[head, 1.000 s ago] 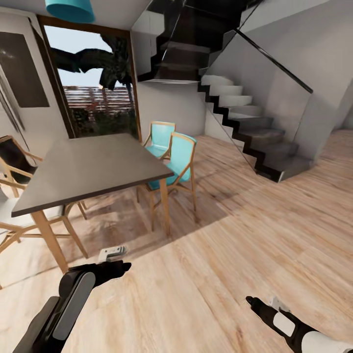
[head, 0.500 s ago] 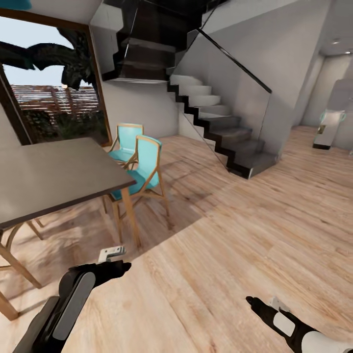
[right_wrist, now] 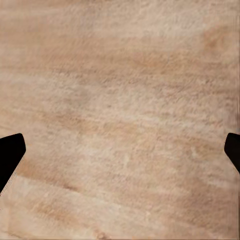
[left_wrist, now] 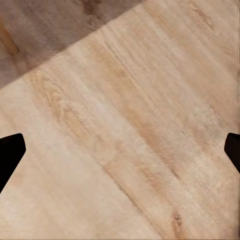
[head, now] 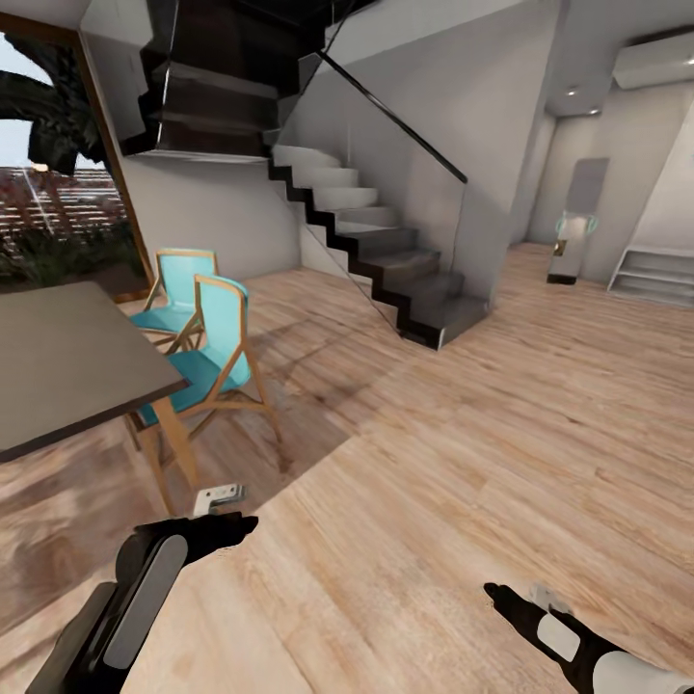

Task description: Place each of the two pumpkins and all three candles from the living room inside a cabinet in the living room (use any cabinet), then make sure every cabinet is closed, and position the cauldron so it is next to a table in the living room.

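Table [head: 67, 361] with a grey top stands at nine o'clock, two teal chairs [head: 198, 337] beside it; stairs [head: 386, 255] rise at twelve; both grippers, left [left_wrist: 120, 150] and right [right_wrist: 120, 150], hang spread wide, empty, above bare wood floor [head: 463, 434].

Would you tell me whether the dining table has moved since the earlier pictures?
No. The dining table keeps its place beside the turquoise chairs; the camera turned right.
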{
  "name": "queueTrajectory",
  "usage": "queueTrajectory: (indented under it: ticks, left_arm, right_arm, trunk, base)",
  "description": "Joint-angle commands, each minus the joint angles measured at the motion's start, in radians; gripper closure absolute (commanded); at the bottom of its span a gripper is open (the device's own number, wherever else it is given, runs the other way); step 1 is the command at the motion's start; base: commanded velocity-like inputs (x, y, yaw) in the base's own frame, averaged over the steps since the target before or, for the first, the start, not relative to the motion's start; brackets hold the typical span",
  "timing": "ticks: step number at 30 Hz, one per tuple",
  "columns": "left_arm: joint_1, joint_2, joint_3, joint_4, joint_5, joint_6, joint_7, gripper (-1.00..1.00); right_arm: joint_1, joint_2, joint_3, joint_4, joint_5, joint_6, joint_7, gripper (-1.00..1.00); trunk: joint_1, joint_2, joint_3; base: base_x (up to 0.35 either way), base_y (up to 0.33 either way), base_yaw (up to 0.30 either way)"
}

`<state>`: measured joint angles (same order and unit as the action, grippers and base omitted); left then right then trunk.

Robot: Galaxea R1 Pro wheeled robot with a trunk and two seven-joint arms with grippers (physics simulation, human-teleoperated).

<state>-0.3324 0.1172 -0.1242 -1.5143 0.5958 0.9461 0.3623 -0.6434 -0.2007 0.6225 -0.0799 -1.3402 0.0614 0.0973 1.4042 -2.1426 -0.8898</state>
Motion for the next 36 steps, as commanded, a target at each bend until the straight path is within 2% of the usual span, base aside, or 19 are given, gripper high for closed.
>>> queueTrajectory:
  ticks: [1,24,31,36]
  left_arm:
    - [0.000,0.001,-0.002,-0.001,0.010,0.002,0.010,-1.00]
    - [0.000,0.001,-0.001,-0.001,0.010,0.002,0.010,-1.00]
    - [0.000,0.001,-0.002,-0.001,0.011,0.002,0.010,-1.00]
    - [0.000,0.001,-0.001,-0.001,0.011,0.002,0.010,-1.00]
  right_arm:
    - [-0.001,0.000,0.006,0.000,-0.008,0.003,0.003,-1.00]
    - [-0.001,0.000,0.006,0.000,-0.008,0.001,-0.001,-1.00]
    - [0.014,0.000,0.007,0.027,-0.007,-0.052,0.003,-1.00]
    - [0.014,0.000,0.007,0.028,-0.009,-0.059,0.008,-1.00]
  trunk:
    - [0.000,0.000,-0.001]
    - [0.000,0.000,-0.001]
    - [0.000,0.000,-0.001]
    - [0.000,0.000,-0.001]
  base:
    - [0.258,-0.018,-0.300]
    - [0.276,-0.001,-0.296]
    - [0.289,-0.064,-0.035]
    - [0.292,-0.112,-0.001]
